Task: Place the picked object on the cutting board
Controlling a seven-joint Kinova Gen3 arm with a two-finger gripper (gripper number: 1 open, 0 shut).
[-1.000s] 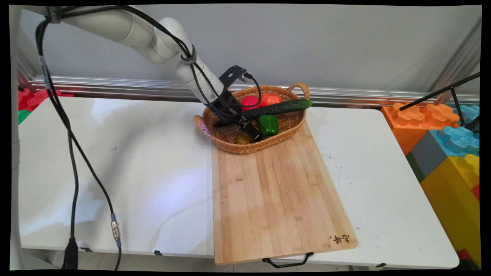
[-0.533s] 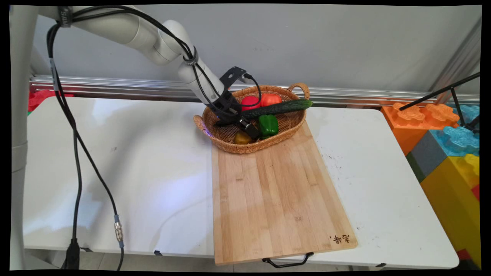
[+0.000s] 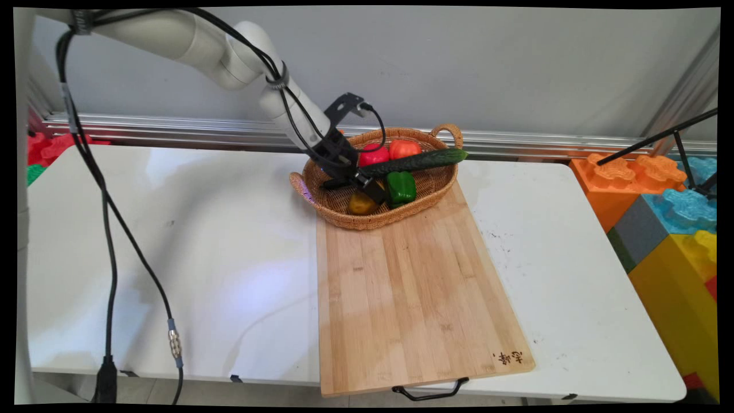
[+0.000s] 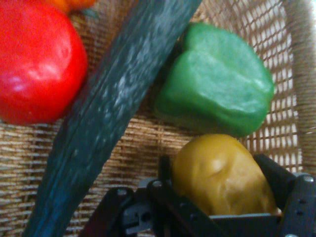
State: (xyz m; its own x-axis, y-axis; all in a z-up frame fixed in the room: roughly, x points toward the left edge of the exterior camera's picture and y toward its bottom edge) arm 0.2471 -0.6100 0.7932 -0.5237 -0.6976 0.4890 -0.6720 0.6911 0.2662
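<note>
Your gripper [image 4: 222,197] has its jaws clamped on the potato [image 4: 222,177]. Pepper [image 4: 217,81] lies just ahead; cucumber [image 4: 113,113] runs lengthwise alongside

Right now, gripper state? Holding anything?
Gripper: jaws shut on the yellow potato-like piece, inside the wicker basket next to the green pepper and cucumber.

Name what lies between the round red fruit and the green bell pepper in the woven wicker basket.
The long dark green cucumber lies slantwise between the round red fruit and the green bell pepper, clearest in the hand view; the main view shows it too.
</note>
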